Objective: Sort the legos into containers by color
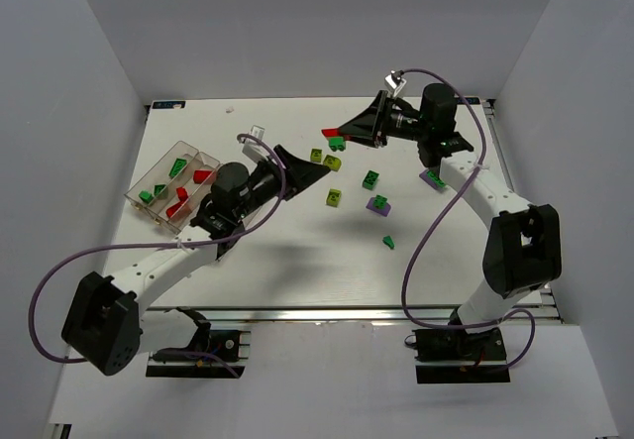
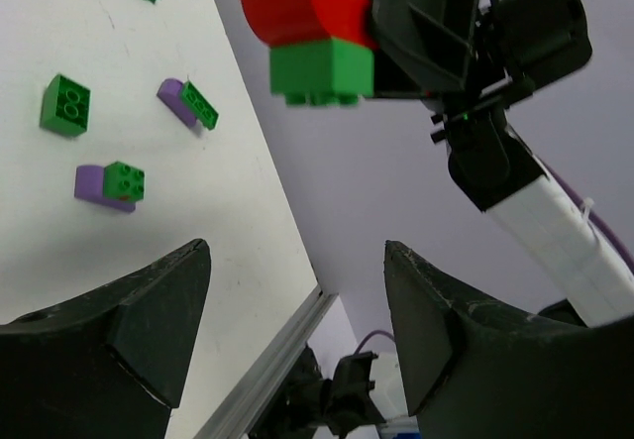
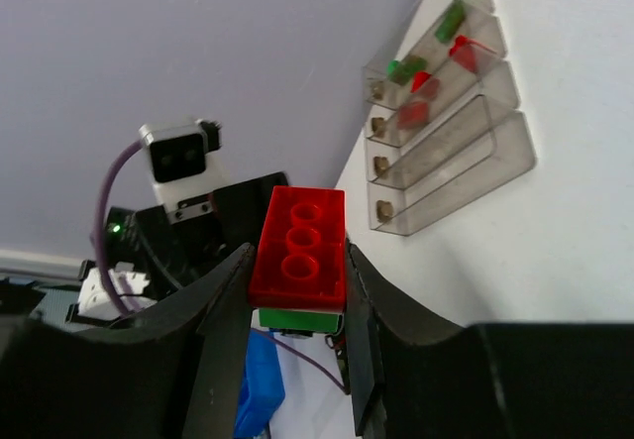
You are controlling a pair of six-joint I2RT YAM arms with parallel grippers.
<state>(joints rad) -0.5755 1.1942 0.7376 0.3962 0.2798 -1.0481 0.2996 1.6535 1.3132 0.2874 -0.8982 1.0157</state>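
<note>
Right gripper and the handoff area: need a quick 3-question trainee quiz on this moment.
1. Multiple choice: what is the right gripper holding?
A. a red brick stacked on a green brick
B. a purple brick alone
C. nothing

2. True or false: the left gripper is clamped shut.

3. Fill in: the pieces in the tray are green and ___.

Key: 1. A. 2. False: its jaws stand apart with nothing between them. 3. red.
</note>
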